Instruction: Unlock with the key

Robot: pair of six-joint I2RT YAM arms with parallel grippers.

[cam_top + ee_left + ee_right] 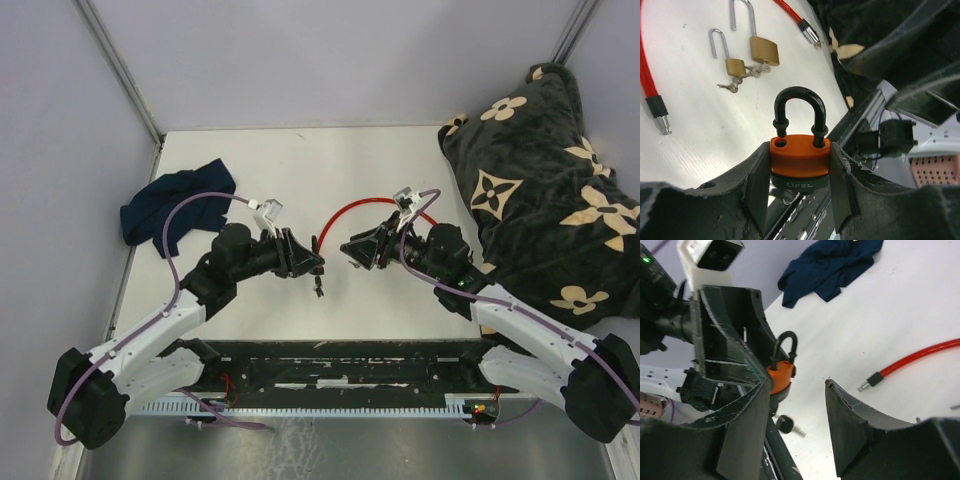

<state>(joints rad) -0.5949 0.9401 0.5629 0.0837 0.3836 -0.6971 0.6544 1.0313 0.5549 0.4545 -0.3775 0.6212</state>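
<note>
An orange-and-black padlock (799, 160) with a black shackle (800, 100) sits upright between the pads of my left gripper (799, 152), which is shut on its body. The shackle's left leg stands just above its open hole. A black-headed key (788, 424) dangles blurred under the padlock (779, 376) on a thin wire, with its blade showing. My right gripper (795, 386) is open, its fingers apart right beside the padlock and touching nothing. In the top view the left gripper (314, 263) and right gripper (350, 250) face each other at mid-table.
Two brass padlocks (763, 50) (735, 66) with small keys lie on the white table. A red cable (372, 205) loops behind the grippers. A navy cloth (175, 205) lies at the left. A black patterned cushion (545, 190) fills the right. A black rail (330, 365) runs along the near edge.
</note>
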